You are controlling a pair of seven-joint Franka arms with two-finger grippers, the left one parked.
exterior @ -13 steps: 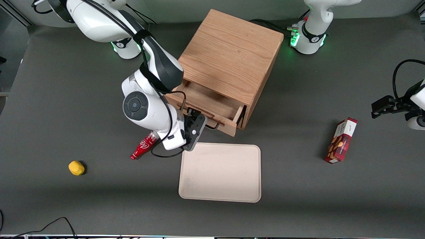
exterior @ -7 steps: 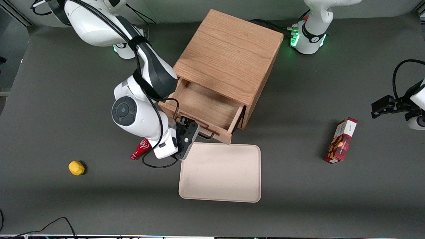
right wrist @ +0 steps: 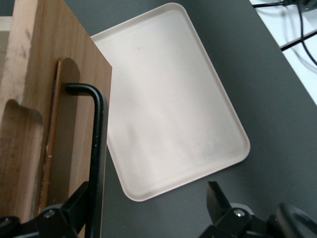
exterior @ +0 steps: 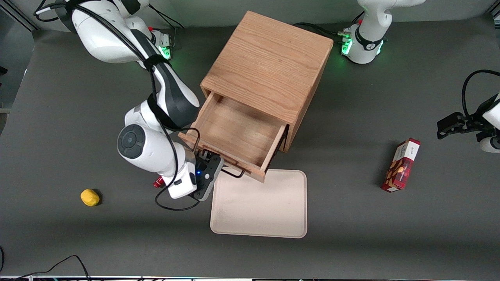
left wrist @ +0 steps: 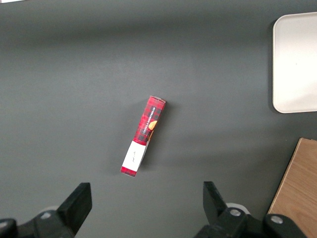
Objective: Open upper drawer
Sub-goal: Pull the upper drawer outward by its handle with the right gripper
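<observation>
Dark grey worktop (exterior: 351, 234), wooden cabinet (exterior: 269, 62) standing mid-surface. Upper drawer (exterior: 234, 132) pulled well out of cabinet front, interior bare, its front panel overhanging edge of beige tray (exterior: 259, 210). Gripper (exterior: 213, 166) at black wire handle (right wrist: 96, 148), fingers spread apart, one finger (right wrist: 74, 210) against handle, no clamp on it. Red snack box (exterior: 401, 165) toward parked arm's end; yellow object (exterior: 90, 197) toward working arm's.

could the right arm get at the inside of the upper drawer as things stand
Probably yes: the upper drawer is pulled well out, its inside bare and uncovered from above. The hand sits at its black handle.
</observation>
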